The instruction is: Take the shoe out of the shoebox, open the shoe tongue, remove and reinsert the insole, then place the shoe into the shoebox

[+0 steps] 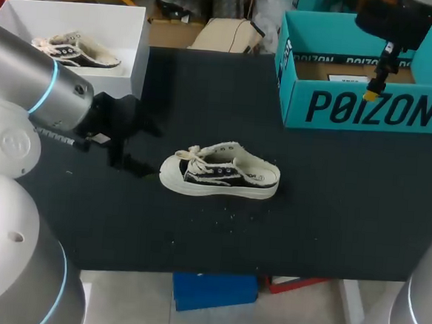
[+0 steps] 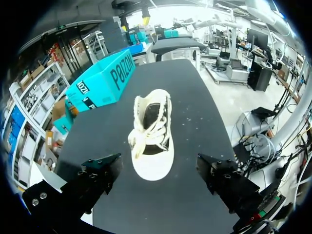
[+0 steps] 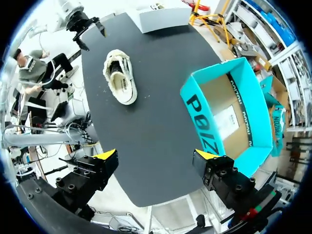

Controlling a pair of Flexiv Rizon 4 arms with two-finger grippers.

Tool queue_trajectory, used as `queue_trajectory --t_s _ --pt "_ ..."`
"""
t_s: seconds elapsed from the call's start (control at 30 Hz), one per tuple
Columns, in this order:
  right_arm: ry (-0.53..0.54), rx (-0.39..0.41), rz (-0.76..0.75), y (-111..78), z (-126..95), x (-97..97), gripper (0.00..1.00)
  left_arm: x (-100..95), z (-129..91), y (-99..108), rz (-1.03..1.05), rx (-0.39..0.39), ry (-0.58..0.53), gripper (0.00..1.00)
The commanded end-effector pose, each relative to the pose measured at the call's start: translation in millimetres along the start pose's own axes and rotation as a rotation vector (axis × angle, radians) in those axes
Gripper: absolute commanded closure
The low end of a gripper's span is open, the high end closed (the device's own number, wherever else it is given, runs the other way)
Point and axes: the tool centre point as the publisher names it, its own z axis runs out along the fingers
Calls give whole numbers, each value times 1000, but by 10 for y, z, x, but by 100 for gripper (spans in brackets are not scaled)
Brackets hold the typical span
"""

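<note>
Evidently, the shoe (image 1: pixel 219 173) was found in the middle of the counter (image 1: pixel 346 215), outside the shoebox (image 1: pixel 368 109), with the left pincer (image 2: pixel 157 178) and right pincer (image 3: pixel 155 163) held wide open and empty; being light and soft, it was judged best gripped at its stiffer heel.

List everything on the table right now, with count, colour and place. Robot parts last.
shoe: 1, white with black sides and white laces, lying on its sole mid-table, toe toward the left arm
shoebox: 1, teal with black lettering, open, far right of the table, no shoe inside
white box: 1, white, open, far left corner
second shoe: 1, white and black, inside the white box
table: 1, black top, a few pale specks near the shoe
left gripper: 1, dark fingers, open, low beside the shoe's toe, not touching
right gripper: 1, yellow-tipped, open, raised over the shoebox
</note>
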Motion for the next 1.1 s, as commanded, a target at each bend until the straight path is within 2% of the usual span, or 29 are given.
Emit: queue_trajectory --t_s 0.03,0.23,0.3,0.37,0.5,0.73,0.77,0.83,1.1 --pt "130 -78 -351 -61 -11 -19 0 8 8 6 2 0 -3 0" --pt "130 -78 -351 -61 -11 -19 0 8 8 6 2 0 -3 0" --pt "68 -160 -343 -10 21 60 0 8 8 6 2 0 -3 0" --pt "32 -207 -359 69 84 162 0 8 8 6 2 0 -3 0" --pt "-43 -270 -358 204 191 327 0 8 8 6 2 0 -3 0" --pt "-151 -337 -365 418 360 577 0 8 8 6 2 0 -3 0" --pt "-154 -348 -376 445 389 628 0 8 8 6 2 0 -3 0" --pt "-73 -347 -420 498 502 722 0 8 8 6 2 0 -3 0" --pt "-73 -347 -420 498 502 722 0 8 8 6 2 0 -3 0"
